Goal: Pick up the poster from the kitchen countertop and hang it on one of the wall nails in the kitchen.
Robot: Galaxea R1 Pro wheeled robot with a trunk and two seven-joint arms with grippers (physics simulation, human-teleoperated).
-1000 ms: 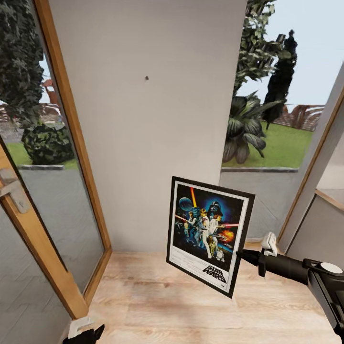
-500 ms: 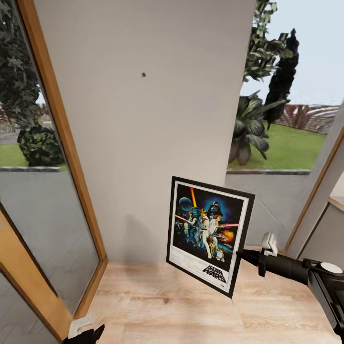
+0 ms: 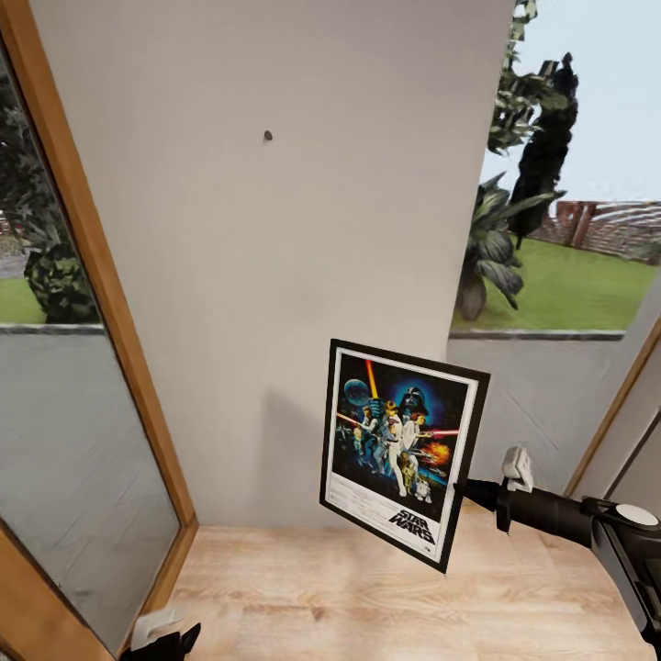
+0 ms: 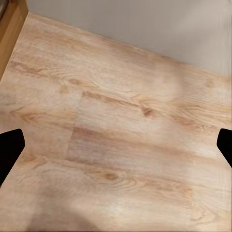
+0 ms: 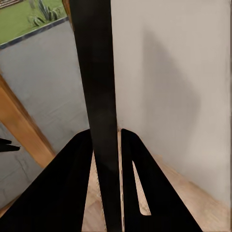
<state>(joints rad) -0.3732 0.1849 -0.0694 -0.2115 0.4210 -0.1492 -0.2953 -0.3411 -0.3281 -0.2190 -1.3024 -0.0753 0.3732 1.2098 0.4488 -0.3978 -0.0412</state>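
The Star Wars poster, black-framed with a white border, hangs upright and slightly tilted in front of the light grey wall. My right gripper is shut on its right edge; in the right wrist view the poster shows edge-on as a dark strip between the two black fingers. The wall nail is a small dark speck high on the wall, up and left of the poster. My left gripper hangs low at the bottom left; its dark fingertips stand wide apart over the plank floor, open and empty.
A wood-framed glass door stands at the left, and a window with wooden trim at the right shows garden plants. Pale wood floor runs up to the wall's base.
The whole view has shifted: the wall looks nearer and wider, the door frame has slid left. Poster and right gripper keep the same place in the picture.
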